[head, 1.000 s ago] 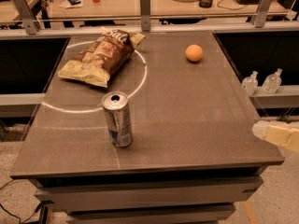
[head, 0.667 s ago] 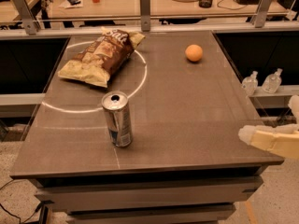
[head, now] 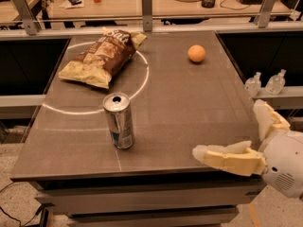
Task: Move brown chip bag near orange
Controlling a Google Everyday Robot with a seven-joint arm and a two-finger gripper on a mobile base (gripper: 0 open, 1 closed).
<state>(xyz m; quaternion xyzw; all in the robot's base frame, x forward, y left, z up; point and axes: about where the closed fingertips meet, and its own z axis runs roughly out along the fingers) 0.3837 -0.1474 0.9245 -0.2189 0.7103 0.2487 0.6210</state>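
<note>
Jaws: our pale 2-finger gripper [head: 227,129] hangs over the front-right corner, spread wide and empty.
Bag: the crinkly brown chip bag [head: 102,58] lies back-left, well apart from the small round orange fruit [head: 196,53] back-right.
Approach: we should skirt the upright silver-and-blue can [head: 119,121].

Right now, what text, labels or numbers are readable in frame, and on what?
"Sal…": white lettering at the far end of the brown chip bag; the rest of it is too blurred to read.
Too blurred to read: the blue label on the drink can.
No text: the orange, the table (only a white circle line), the hand, open over the table's near right corner.
</note>
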